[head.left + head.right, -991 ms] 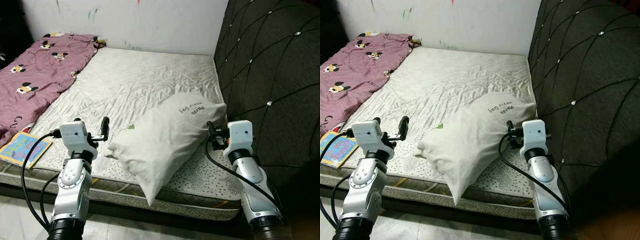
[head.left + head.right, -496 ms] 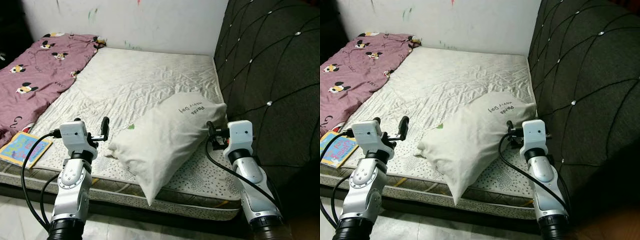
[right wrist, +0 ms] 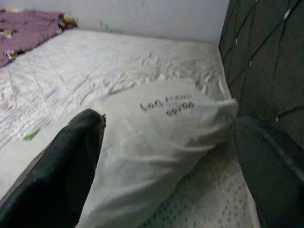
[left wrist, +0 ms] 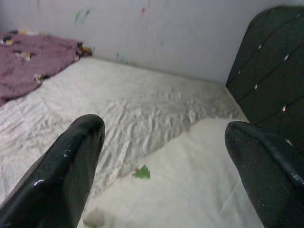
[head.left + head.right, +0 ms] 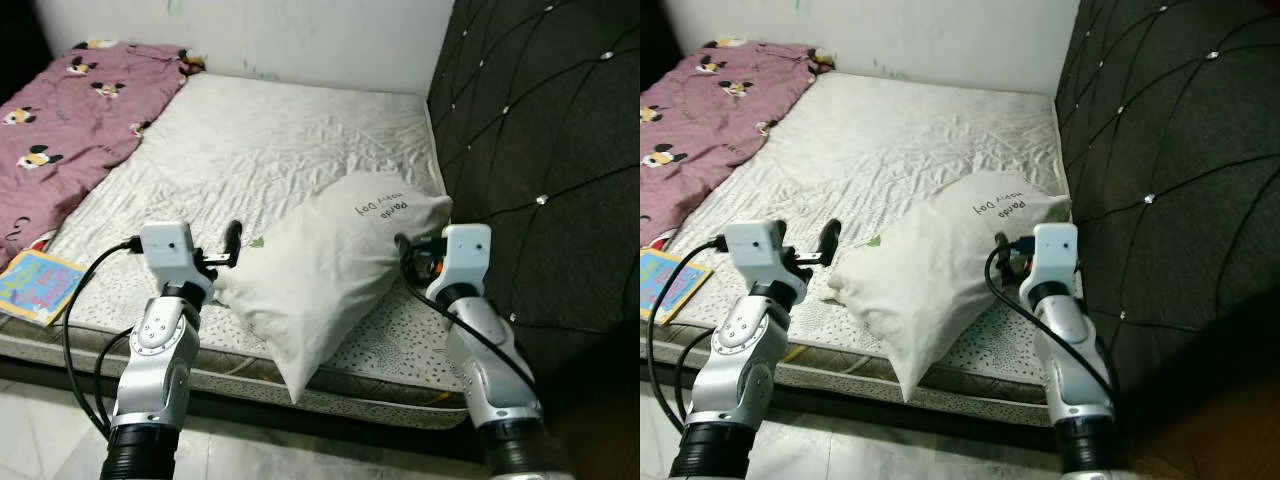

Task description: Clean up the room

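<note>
A white pillow (image 5: 320, 270) with dark lettering lies on the mattress (image 5: 280, 150) near its front right corner, and its lower end hangs over the front edge. My left gripper (image 4: 164, 124) is open at the pillow's left corner, and the pillow lies low between its fingers (image 4: 71, 161). My right gripper (image 3: 168, 121) is open at the pillow's right end, next to the headboard. The lettered end of the pillow (image 3: 161, 128) lies between its two fingers. I cannot tell whether either gripper touches the cloth.
A purple blanket with cartoon mice (image 5: 70, 110) covers the mattress's far left. A colourful book (image 5: 35, 285) lies at the front left edge. A dark quilted headboard (image 5: 540, 130) stands along the right. A pale wall (image 4: 156, 33) closes the back, and floor (image 5: 60, 440) runs below the bed.
The camera has moved nearer and tilted down. Both grippers have closed in on the pillow, the left toward its left corner and the right toward its right end.
</note>
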You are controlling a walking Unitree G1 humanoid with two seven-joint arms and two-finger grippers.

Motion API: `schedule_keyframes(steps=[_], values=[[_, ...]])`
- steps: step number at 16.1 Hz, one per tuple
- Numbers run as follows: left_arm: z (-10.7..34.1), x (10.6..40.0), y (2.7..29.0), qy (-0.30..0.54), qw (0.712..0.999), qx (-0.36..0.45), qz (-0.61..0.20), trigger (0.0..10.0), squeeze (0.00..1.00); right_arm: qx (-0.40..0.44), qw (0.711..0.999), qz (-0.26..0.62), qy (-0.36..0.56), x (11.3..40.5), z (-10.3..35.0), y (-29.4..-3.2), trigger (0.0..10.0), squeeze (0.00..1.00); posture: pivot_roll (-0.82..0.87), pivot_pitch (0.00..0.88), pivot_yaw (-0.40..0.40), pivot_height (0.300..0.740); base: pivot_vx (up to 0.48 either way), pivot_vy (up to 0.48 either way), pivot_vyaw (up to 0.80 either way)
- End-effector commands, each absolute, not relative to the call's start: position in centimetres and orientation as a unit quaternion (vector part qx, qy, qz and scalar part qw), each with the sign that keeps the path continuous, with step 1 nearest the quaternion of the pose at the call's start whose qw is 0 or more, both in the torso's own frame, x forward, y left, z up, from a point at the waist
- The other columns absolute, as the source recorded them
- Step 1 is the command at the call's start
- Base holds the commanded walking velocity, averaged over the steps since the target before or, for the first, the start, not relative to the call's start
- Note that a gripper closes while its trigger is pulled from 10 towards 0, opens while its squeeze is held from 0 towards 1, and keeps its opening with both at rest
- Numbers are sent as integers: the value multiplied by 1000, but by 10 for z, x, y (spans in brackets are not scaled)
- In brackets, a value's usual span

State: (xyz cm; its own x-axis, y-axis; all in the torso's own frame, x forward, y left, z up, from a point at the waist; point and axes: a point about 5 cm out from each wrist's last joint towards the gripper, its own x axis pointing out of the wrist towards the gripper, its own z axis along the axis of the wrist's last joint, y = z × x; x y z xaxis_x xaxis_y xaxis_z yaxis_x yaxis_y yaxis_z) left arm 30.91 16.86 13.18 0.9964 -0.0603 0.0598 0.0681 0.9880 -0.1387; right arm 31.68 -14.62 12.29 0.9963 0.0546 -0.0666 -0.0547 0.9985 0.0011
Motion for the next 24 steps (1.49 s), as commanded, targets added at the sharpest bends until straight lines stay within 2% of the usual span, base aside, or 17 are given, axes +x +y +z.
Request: schedule_keyframes(steps=[1,2,5,12,14,24], values=[[133,307,167,-23,997,-65,-34,10000,0,-13,999,19,27,315,128,-147,10000,0,-48,87,-35,740,0,0,0],[132,305,166,-22,997,-69,-39,10000,0,-35,999,10,28,312,128,-150,10000,0,-51,89,-36,740,0,0,0],[126,292,164,-17,995,-65,-70,10000,0,13,1000,6,8,290,133,-168,10000,0,-55,93,-38,740,0,0,0],[129,294,166,-19,994,-88,-61,10000,0,16,999,9,27,291,130,-161,10000,0,-53,89,-38,740,0,0,-686],[129,294,169,-17,994,-91,-59,10000,0,19,999,15,26,290,130,-161,10000,0,-50,89,-37,740,0,0,0],[133,299,167,-24,993,-97,-58,10000,0,16,999,7,32,292,128,-161,10000,0,-57,106,-34,740,0,439,0]])
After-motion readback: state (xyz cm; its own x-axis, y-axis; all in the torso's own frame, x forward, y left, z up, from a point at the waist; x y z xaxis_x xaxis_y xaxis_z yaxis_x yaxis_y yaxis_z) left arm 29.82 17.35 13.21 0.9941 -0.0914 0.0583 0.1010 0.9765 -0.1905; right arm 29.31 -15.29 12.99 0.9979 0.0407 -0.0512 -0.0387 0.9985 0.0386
